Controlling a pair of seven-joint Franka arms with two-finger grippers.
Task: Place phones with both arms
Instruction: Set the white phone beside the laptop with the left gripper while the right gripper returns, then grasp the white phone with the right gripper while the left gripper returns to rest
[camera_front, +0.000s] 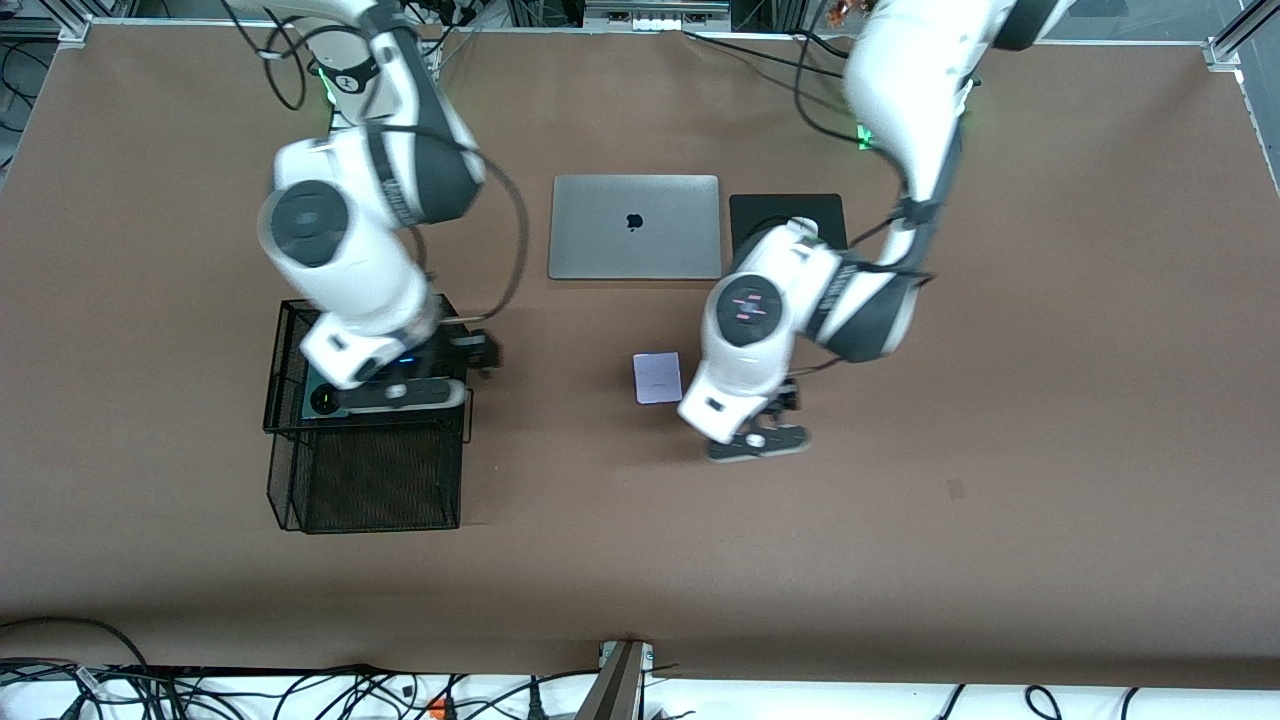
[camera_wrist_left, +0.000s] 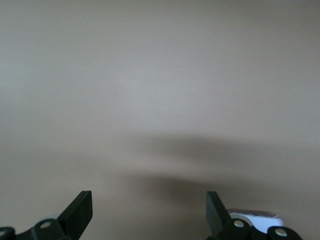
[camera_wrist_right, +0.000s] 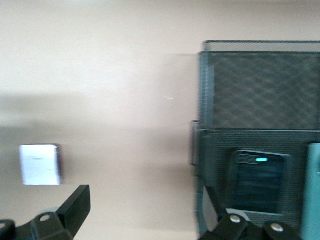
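Your left gripper (camera_front: 757, 440) hangs open and empty over bare table, the lilac phone (camera_front: 657, 377) lying just beside it. Your right gripper (camera_front: 405, 392) gapes over the mesh basket (camera_front: 290, 470), phones inside. Descend off-centre and a finger could shove the lilac phone aside.

Front camera: mounted high, facing the robots' bases, covering the whole desk (camera_front: 900, 560). Left wrist camera: close above bare desk surface. Right wrist camera: looks down on the mesh basket (camera_wrist_right: 260, 90). Front and right wrist views share the basket and the pale-lilac phone (camera_wrist_right: 40, 164).
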